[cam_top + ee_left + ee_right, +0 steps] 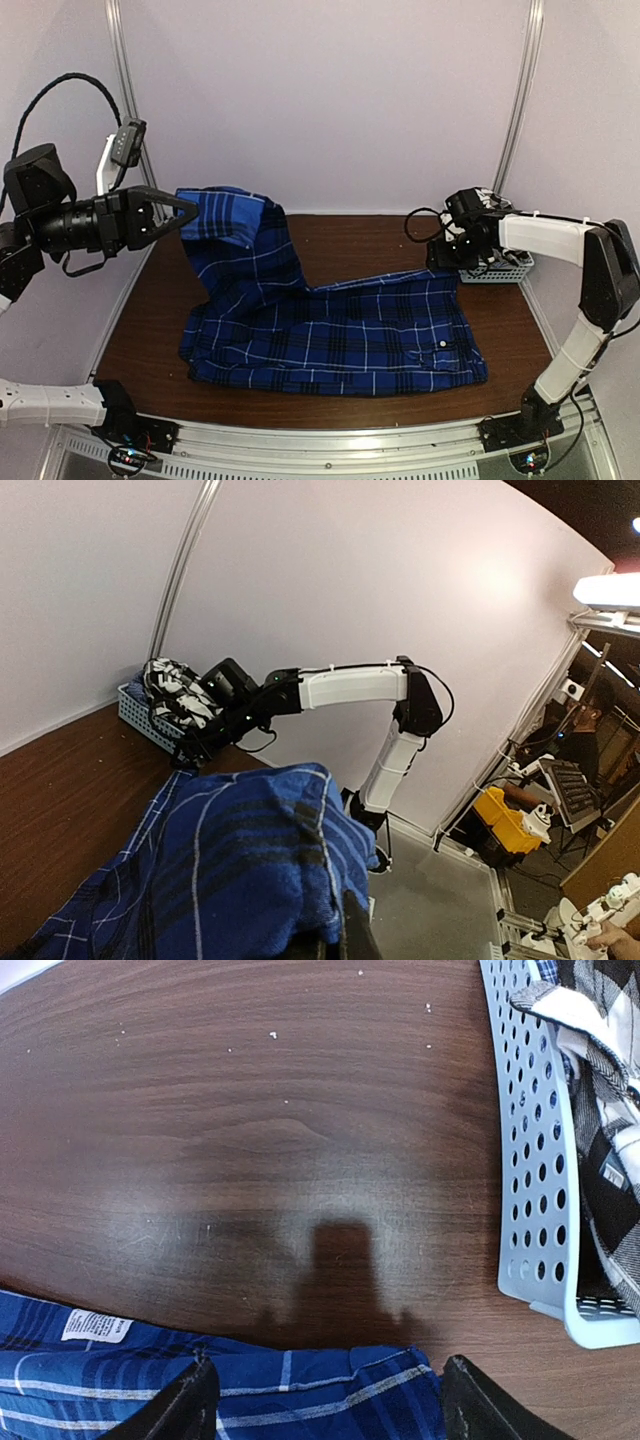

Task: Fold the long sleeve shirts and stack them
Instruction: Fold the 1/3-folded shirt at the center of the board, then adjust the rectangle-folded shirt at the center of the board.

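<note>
Left jaws pinch a raised corner of the blue plaid shirt [340,330], the rest spread on the worktop [150,310]. Right jaws gape above its edge near a white label [97,1327], print unreadable.

A shirt [330,335] lies spread across the table [150,330], its far-left corner raised. The basket [510,268] stands far right, a second shirt [600,1090] in it.

Seemingly wooden table [350,245]: plaid shirt [330,335], basket [507,270]
</note>
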